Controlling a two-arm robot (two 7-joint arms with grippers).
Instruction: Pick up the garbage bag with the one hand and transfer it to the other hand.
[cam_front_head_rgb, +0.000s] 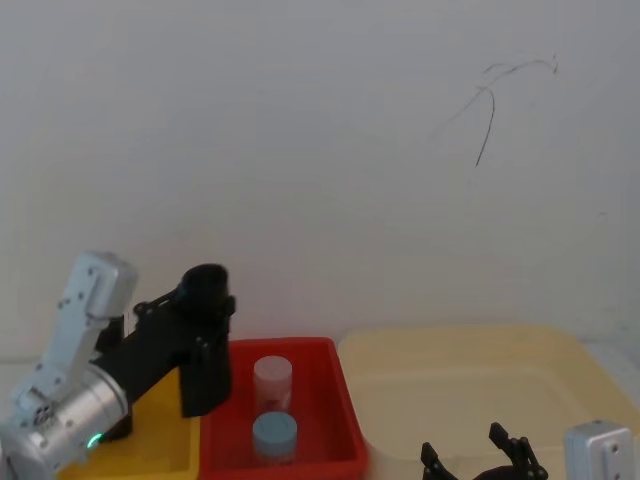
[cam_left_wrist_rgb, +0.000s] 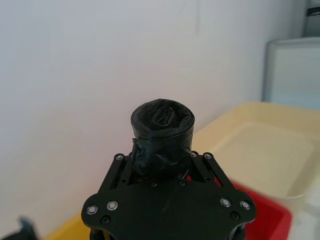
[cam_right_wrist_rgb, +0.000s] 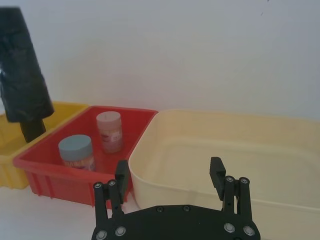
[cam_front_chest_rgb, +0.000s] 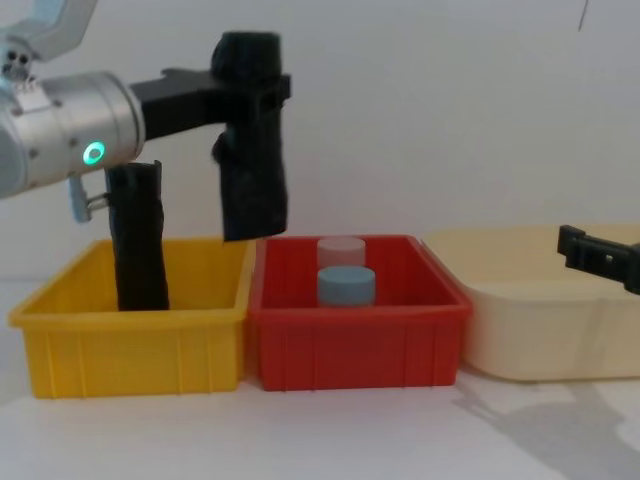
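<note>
Above the red bin's (cam_front_chest_rgb: 350, 345) left rim: the one hand (cam_front_chest_rgb: 250, 95), the left gripper, is clamped on the upper part of the garbage bag (cam_front_chest_rgb: 250, 170). Fingers are closed in on either side of the roll just under its wider top end. The roll hangs near upright, slightly tilted, its lower end clear of the red bin's rim and touching nothing. Behind the grip, a long black bar runs back to the silver arm with its green ring lit, up and to the left of the red bin.

To the right of the red bin, lower and nearer the robot: the other hand (cam_right_wrist_rgb: 169, 170), the right gripper. Fingers are spread wide with nothing between them. It is well apart from the bag.

Progress, as judged: the pickup looks done, with the bag held in the air. The handover is not yet begun. Left to do: bring the two grippers together, get the right one onto a free stretch of the roll, then let go with the left.

Surroundings: the red bin holds a blue-lidded jar (cam_front_chest_rgb: 346, 285) and, behind it, a pale-lidded jar (cam_front_chest_rgb: 341, 248). Touching the red bin's left side is a yellow bin (cam_front_chest_rgb: 130, 350), with a slimmer black roll (cam_front_chest_rgb: 138, 240) standing in it. Just right of the red bin is a cream tub (cam_front_chest_rgb: 540, 330). All three sit on a white tabletop (cam_front_chest_rgb: 350, 430). Behind the red bin is a plain white wall (cam_front_head_rgb: 300, 150), with a thin dark scratch up to the right.
</note>
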